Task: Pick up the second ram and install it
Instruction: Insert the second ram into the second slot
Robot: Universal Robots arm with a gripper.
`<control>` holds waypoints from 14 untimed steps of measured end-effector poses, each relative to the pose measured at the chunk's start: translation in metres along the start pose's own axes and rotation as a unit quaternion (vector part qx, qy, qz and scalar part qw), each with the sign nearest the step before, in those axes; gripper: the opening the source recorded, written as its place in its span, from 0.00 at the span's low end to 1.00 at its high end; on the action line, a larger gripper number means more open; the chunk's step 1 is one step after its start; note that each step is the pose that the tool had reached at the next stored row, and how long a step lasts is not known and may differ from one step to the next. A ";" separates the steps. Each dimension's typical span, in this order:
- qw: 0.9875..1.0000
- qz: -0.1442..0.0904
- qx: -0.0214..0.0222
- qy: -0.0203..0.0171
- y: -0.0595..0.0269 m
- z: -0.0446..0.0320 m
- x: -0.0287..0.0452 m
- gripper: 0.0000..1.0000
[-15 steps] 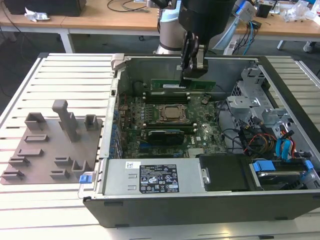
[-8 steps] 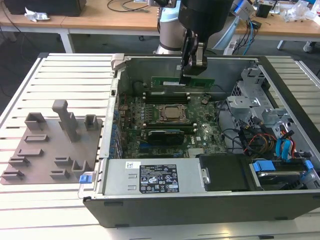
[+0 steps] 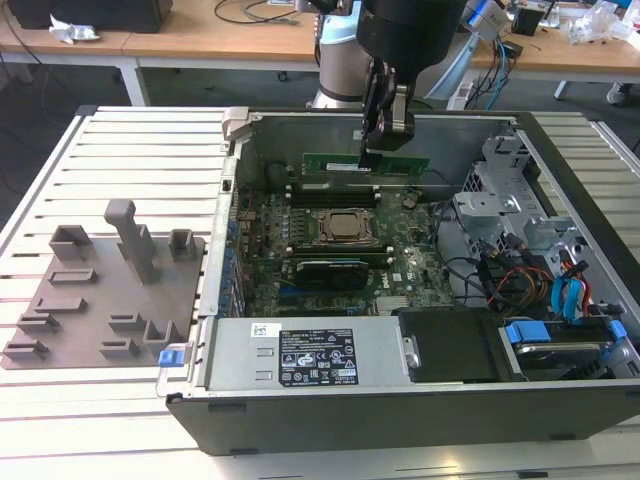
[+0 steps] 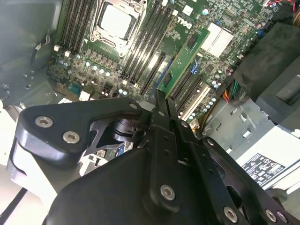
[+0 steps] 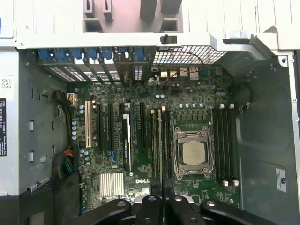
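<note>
The jaws are clamped on the second ram [image 3: 330, 162], holding it above the memory slots [image 3: 330, 190] beside the CPU socket [image 3: 346, 227] inside the open computer case [image 3: 400, 425]; pick-up looks done, installing in hand; seating likely needs its edge aligned over a free slot.

The black metal two-finger gripper [image 3: 381, 148] hangs straight down from the arm's dark wrist [image 3: 410, 30], slim fingers [image 4: 160, 108] pinched on the second ram [image 4: 185, 61], a narrow green stick.
</note>
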State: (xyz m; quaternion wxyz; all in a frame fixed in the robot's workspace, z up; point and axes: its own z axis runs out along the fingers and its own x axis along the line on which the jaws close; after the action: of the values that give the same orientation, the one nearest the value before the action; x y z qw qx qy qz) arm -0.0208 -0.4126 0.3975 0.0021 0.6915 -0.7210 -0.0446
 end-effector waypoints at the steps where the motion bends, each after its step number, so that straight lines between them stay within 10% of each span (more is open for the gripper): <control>1: 1.000 0.000 0.000 0.000 0.0000 0.0000 0.0000 0.13; 14: 1.000 0.000 0.000 0.000 -0.0031 0.0459 0.0027 0.13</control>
State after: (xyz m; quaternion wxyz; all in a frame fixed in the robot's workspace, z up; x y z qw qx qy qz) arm -0.0208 -0.4126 0.3514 0.0020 0.6915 -0.7210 -0.0446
